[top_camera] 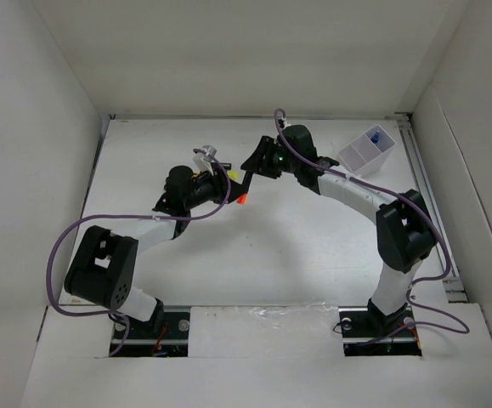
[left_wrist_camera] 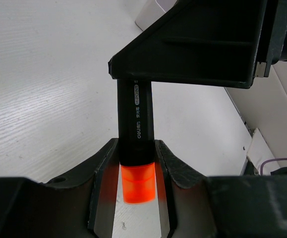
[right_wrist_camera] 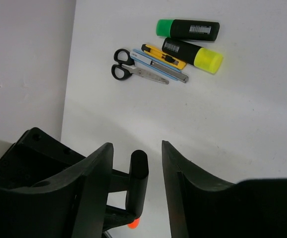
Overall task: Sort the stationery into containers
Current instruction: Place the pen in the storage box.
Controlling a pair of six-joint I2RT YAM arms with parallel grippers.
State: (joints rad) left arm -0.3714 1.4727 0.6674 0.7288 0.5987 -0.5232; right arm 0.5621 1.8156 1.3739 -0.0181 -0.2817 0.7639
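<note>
The left gripper [left_wrist_camera: 137, 166] is clamped on the orange-ended highlighter [left_wrist_camera: 136, 114]. Its fingers pinch the barrel just above the orange end, and the black barrel sticks out ahead of them. The right gripper [right_wrist_camera: 137, 146] faces it, jaws apart, one on each side of the barrel's black tip with a gap on both sides.

Beyond the right fingertips, on the table [right_wrist_camera: 242, 109], lie the black-handled scissors [right_wrist_camera: 133, 69] and a thin yellow tool [right_wrist_camera: 163, 55], which touches the yellow-ended highlighter [right_wrist_camera: 190, 52]. The green-ended highlighter [right_wrist_camera: 188, 29] lies just past that.

Behind the right gripper, off its outer side, stands the white box [top_camera: 356, 157], with a blue-capped bottle [top_camera: 375, 134] in its end compartment.
</note>
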